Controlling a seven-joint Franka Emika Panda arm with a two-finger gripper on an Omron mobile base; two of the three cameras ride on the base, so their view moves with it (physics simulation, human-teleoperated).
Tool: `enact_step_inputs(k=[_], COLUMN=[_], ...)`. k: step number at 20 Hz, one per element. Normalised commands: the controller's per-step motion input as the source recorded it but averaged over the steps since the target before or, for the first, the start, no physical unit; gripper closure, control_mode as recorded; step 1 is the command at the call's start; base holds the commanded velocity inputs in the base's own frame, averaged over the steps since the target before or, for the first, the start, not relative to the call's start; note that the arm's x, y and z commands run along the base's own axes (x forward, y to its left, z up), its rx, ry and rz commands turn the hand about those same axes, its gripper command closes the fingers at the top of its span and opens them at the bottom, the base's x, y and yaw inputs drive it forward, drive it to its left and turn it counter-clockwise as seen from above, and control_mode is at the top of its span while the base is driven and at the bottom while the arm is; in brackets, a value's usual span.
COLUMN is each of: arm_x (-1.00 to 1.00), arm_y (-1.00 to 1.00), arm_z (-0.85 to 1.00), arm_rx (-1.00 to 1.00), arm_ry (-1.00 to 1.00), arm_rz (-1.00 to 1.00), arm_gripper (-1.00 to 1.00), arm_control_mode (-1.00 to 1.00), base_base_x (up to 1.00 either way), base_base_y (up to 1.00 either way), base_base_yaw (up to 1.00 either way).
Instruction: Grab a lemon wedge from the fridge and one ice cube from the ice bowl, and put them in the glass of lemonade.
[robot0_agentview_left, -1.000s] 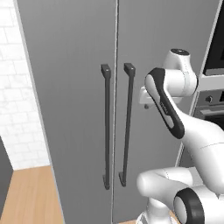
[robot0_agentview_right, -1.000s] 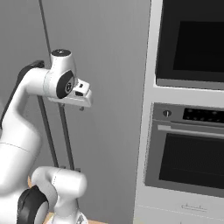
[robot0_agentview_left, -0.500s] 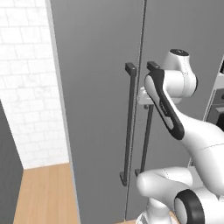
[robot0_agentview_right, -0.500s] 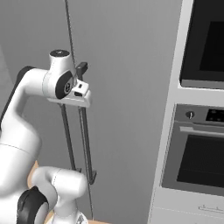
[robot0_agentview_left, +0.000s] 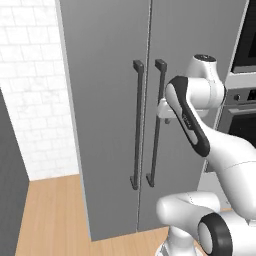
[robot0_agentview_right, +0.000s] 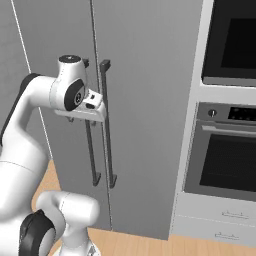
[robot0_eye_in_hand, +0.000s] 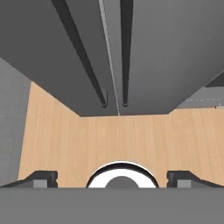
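Tall matte grey two-door fridge stands shut ahead of the base, dark bar handles side by side at the door seam. White arm's elbow raised; two-finger gripper points down beside the handles, jaws spread wide, holding nothing. Black oven stack right of the fridge.

I see the fridge straight ahead — tall, matte grey, both doors shut, two dark bar handles upright beside the centre seam.
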Motion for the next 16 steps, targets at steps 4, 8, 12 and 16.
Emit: enact_step_inputs(k=[4,8,12,16], arm_x=[0.0,-0.05,-0.01,0.26], arm_y=[0.0,0.0,0.0,-0.11], arm_z=[0.0,0.03,0.28,0.31], arm_rx=[0.0,0.0,-0.01,-0.01], arm_ry=[0.0,-0.1,-0.3,-0.32], arm_rz=[0.0,0.0,0.0,0.0], arm_gripper=[-1.0,-1.0,-1.0,-1.0], arm_control_mode=[1.0,-1.0,-1.0,-1.0], base_base_x=[-0.63,-0.22,0.0,0.0], base_base_y=[0.0,0.0,0.0,0.0], base_base_yaw=[-0.01,-0.01,0.0,0.0])
